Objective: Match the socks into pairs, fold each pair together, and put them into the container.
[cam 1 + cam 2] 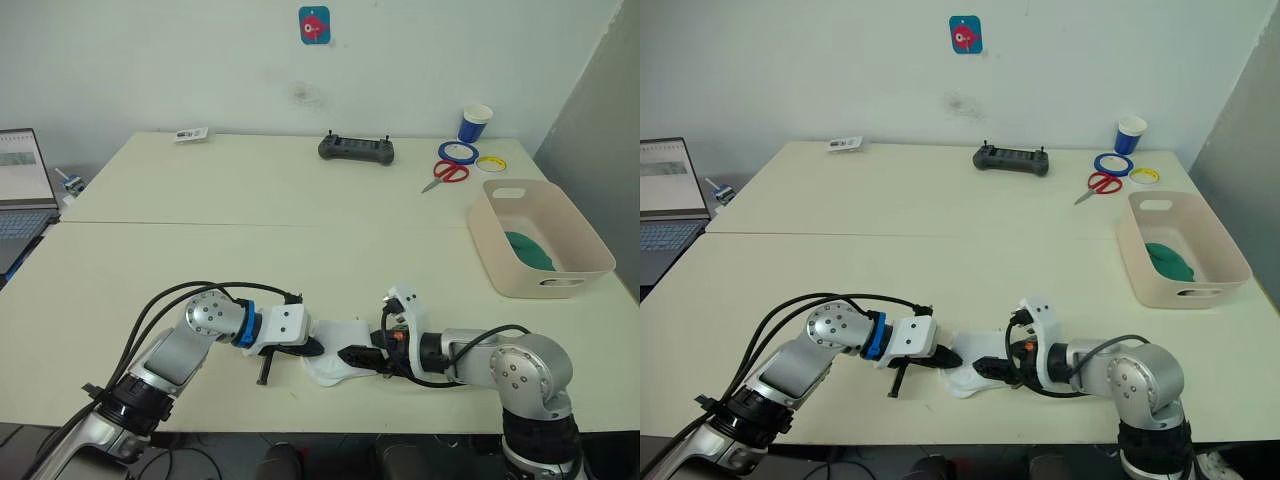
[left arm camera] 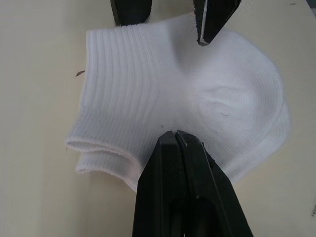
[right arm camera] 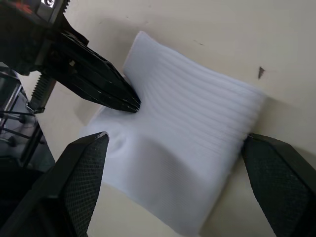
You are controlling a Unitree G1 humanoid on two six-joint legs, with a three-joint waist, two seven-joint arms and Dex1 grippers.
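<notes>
Left wrist view puts the left gripper (image 2: pixel 174 140) with its two black fingers pressed together, tips resting on the middle of the white pair (image 2: pixel 182 98), a folded bundle of ribbed white socks lying flat on the bench (image 2: pixel 39 187). Opposite it, the right gripper (image 3: pixel 170 170) is spread wide, one finger at each side of the same bundle, holding nothing. From the head camera both arms meet over the white pair (image 1: pixel 335 352) near the front edge of the bench, left gripper (image 1: pixel 312 347) coming from the left, right gripper (image 1: pixel 352 356) from the right. Farther back on the right stands the container (image 1: pixel 500 250), with something dark green (image 1: pixel 528 250), probably the green pair, lying inside. Beyond it, near the far edge, lie red-handled scissors (image 1: pixel 446 174), a blue tape ring (image 1: pixel 456 152), a yellow tape ring (image 1: pixel 491 162) and a blue-and-white paper cup (image 1: pixel 476 123). A black controller (image 1: pixel 356 149) sits at the far middle, a laptop (image 1: pixel 22 180) off to the left
</notes>
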